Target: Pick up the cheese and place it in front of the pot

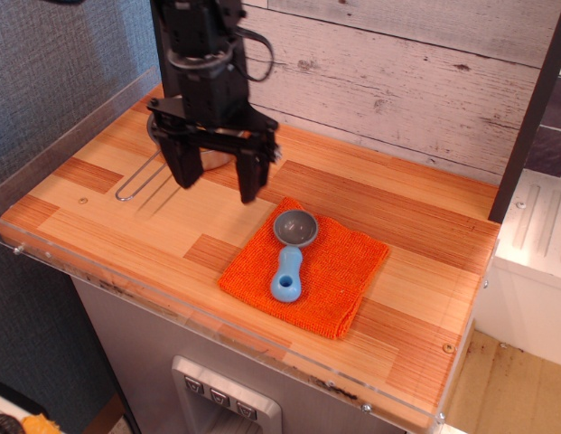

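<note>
My black gripper point(217, 186) hangs open over the back left of the wooden table, its two fingers pointing down and holding nothing. The shiny steel pot point(214, 159) sits right behind and below it, mostly covered by the fingers. The pot's wire-loop handle point(140, 182) sticks out toward the front left. The cheese is hidden behind the gripper; I cannot make it out.
An orange cloth point(307, 269) lies at the table's front middle with a grey-and-blue scoop point(291, 250) on it. A clear plastic rim point(63, 136) runs along the left and front edges. A plank wall stands behind and a dark post point(533, 108) at the right.
</note>
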### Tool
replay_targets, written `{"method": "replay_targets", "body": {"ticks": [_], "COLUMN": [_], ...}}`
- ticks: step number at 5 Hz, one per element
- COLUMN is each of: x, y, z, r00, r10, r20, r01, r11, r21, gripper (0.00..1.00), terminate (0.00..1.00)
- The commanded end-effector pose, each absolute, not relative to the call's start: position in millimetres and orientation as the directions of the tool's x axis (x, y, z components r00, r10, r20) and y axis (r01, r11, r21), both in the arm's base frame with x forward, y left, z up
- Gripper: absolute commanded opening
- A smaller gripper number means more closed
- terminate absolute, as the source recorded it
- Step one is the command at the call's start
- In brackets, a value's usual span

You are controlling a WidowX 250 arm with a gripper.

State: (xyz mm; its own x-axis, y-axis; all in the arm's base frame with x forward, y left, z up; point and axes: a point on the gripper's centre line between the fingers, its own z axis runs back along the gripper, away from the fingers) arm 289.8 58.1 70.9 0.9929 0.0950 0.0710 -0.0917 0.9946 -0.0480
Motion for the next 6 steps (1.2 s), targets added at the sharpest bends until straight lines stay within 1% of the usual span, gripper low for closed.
{"method": "replay_targets", "body": {"ticks": [1,2,3,4,6], "x": [330,355,371,377,377], "y": [102,118,126,137,144], "z": [98,99,85,72,61], "r00": [0.975,0.977,0.984,0.987,0.991], "r10": [0.144,0.120,0.103,0.107,0.095], "r20": [0.170,0.174,0.145,0.124,0.099], "r01": [-0.144,-0.126,-0.114,-0.118,-0.106], "r11": [0.989,0.992,0.991,0.989,0.988], "r21": [-0.007,0.027,0.070,0.088,0.108], "gripper": [1.00,1.00,1.00,1.00,1.00], "terminate": [0.00,0.00,0.00,0.00,0.00]}}
